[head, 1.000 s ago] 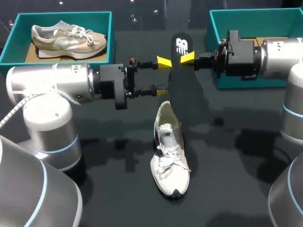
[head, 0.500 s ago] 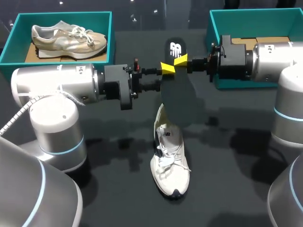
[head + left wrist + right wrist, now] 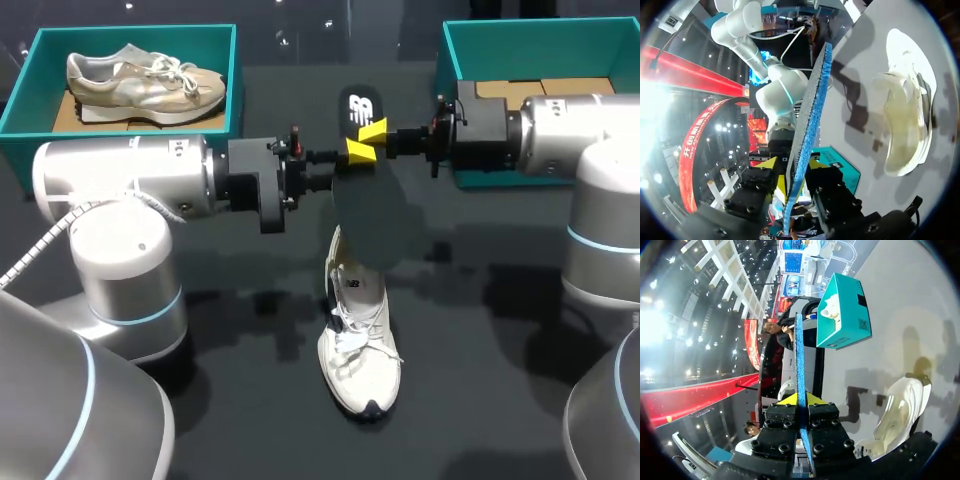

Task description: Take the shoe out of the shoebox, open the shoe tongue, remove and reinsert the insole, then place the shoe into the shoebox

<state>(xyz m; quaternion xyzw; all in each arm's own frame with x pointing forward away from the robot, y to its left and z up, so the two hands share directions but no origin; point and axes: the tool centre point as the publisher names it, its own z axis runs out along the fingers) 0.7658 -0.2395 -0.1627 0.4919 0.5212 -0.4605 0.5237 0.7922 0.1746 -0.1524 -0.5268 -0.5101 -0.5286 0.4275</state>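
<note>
Well, my right gripper [image 3: 373, 131] pinched the insole [image 3: 368, 210] over the white shoe [image 3: 358, 340]; whether my left gripper [image 3: 347, 167] clamped it, I could not tell.

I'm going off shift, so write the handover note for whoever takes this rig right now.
Right gripper: shut on the insole, which is lifted off the table near the white shoe's heel.
Left gripper: at the insole too; grip cannot be told.
White shoe: on the table, out of the box.
Done: shoe out, insole removed.
Left: reinsert the insole, then put the shoe into the right shoebox. The left shoebox holds a beige shoe.
</note>
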